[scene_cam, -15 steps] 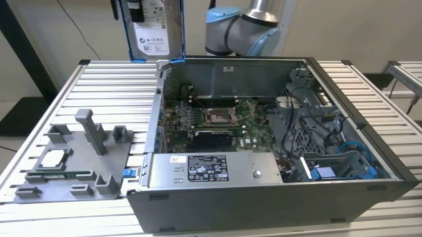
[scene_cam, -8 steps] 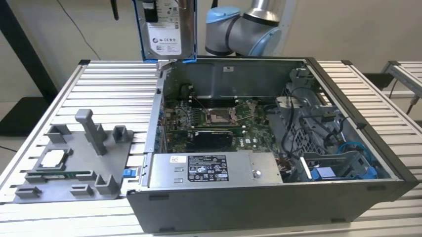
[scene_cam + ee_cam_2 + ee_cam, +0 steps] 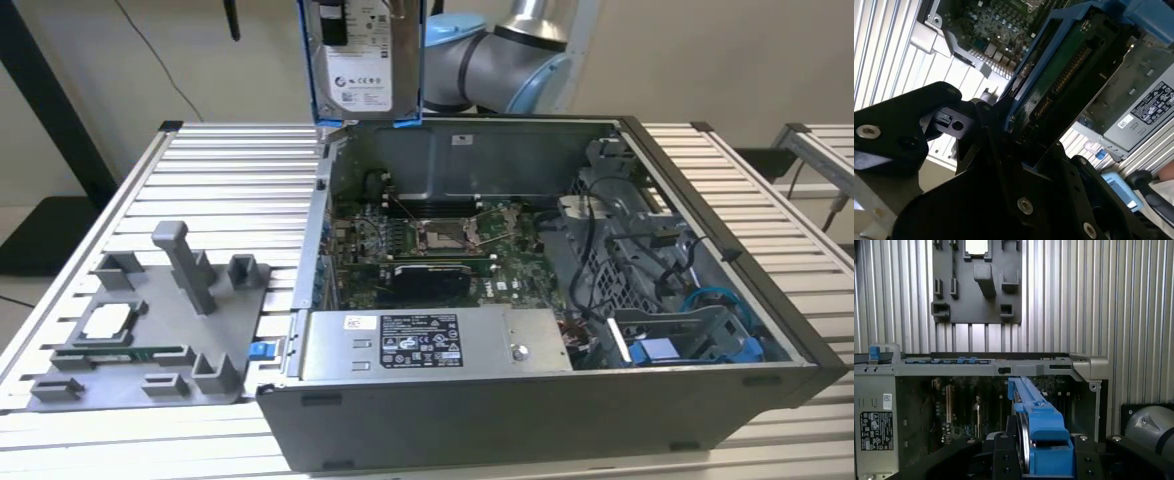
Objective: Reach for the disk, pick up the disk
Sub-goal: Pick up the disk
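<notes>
Disk (image 3: 358,60) held upright in the air over the computer case's (image 3: 534,425) far wall, toward the exterior view's left. Gripper (image 3: 1040,457) pinching its blue-framed edges.

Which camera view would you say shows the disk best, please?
The exterior view: the disk hangs above the open computer case, its labelled face and blue frame turned to the camera. The first wrist view sees it edge-on, mainly blue frame; the second wrist view sees its green circuit-board side at a slant.
</notes>
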`<state>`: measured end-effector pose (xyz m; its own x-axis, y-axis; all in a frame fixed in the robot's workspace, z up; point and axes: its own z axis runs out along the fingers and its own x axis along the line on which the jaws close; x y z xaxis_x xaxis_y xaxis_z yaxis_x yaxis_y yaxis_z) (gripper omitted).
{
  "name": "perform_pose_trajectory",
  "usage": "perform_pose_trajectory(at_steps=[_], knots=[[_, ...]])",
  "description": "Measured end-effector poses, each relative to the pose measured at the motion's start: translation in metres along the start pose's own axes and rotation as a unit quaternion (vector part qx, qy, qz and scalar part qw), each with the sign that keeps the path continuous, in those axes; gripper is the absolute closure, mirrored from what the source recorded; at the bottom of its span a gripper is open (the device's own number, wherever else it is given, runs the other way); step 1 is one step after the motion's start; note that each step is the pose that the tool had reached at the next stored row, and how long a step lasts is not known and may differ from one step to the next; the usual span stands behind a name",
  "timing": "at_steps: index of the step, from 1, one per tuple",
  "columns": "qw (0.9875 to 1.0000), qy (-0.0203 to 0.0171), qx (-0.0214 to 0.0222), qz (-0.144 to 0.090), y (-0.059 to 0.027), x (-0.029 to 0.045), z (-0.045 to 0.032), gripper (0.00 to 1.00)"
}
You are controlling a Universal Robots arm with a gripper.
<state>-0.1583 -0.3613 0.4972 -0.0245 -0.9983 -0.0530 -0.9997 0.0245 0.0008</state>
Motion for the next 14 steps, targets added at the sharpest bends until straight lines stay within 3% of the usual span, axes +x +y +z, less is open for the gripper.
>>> perform_pose_trajectory(at_steps=[7,8,14], knots=[[1.0,0.0,0.0,0.0,-0.0261,-0.0006,0.0,1.0],[1.0,0.0,0.0,0.0,-0.034,-0.0008,0.0,1.0],[1.0,0.0,0.0,0.0,-0.0574,-0.0014,0.0001,1.0]])
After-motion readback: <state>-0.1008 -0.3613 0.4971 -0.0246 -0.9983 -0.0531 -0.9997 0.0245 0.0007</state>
